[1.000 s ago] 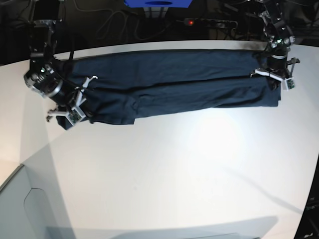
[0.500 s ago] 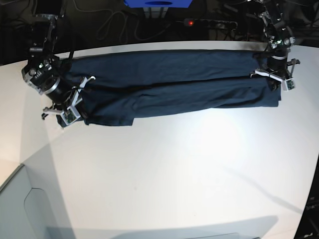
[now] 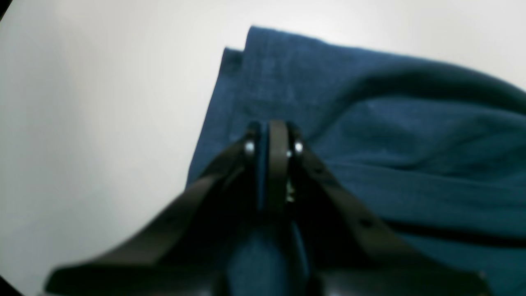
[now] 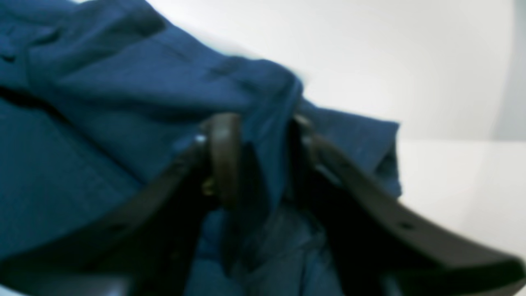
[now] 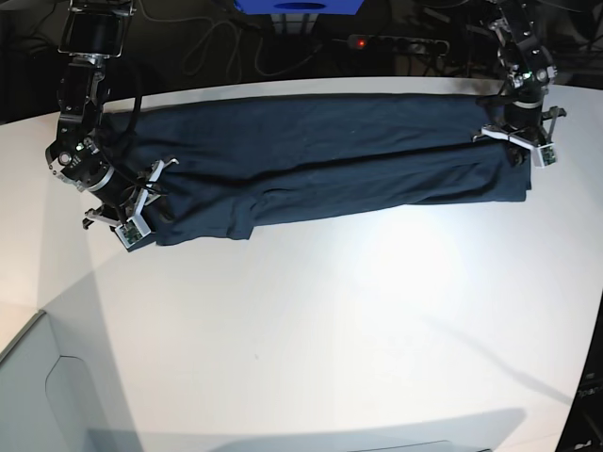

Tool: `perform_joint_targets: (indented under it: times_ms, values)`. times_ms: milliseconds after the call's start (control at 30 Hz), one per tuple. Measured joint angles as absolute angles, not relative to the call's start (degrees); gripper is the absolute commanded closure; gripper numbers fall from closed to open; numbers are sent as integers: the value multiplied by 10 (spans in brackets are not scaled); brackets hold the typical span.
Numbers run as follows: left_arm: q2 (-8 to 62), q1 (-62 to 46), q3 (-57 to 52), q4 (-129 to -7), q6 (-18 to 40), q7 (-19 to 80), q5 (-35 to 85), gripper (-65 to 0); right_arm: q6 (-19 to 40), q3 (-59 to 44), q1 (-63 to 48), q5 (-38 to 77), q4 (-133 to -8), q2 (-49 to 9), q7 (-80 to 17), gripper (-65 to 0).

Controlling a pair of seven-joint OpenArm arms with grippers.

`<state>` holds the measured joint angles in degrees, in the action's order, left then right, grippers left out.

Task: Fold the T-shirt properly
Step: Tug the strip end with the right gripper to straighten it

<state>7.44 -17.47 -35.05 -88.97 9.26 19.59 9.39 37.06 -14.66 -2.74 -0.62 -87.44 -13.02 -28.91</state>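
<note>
Now, at the worktop's [image 5: 311,320] left end the right gripper [image 5: 139,202] sits low over the end of the T-shirt [image 5: 320,160]; its wrist view shows the fingers [image 4: 222,156] spread apart with a raised fold of navy cloth standing between them, the cloth touching the left finger, though whether it is pinched I cannot tell; a hemmed flap of the shirt lies just beyond the right finger on bare white surface. Across the middle, the T-shirt lies stretched as a long, narrow band along the far edge of the worktop, folded lengthwise so that a dark crease runs nearly its whole span; its near edge steps down toward the left end; the front half of the worktop is white and bare. At the right end, near the far right corner, the left gripper [image 5: 519,141] comes down on the shirt's corner; its fingers [image 3: 277,164] are pressed together on a thin layer of the blue cloth, with the folded edges lying just past the fingertips.
</note>
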Motion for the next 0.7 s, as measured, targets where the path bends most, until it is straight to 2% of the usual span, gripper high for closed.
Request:
perform_joint_targets:
  times_ms: [233,300,400,467,700]
  values:
    - [74,-175,-350,-890,93,196,94,0,371,-148,-28,-6,-874,-130,-287,-234]
    - [75,-175,-350,-890,93,196,94,0,371,-148,-29,-6,-875,-130,-287,-174]
    - [75,-174,-350,-890,93,196,94,0,371,-148,-30,-6,-875,-130,-287,0]
    - [75,-175,-350,-890,93,196,94,0,371,-148,-30,-6,-875,-130,-289,-16]
    - [75,-175,-350,-897,92,196,94,0,371,-147,-77,-10,-893,-130,-296,-7]
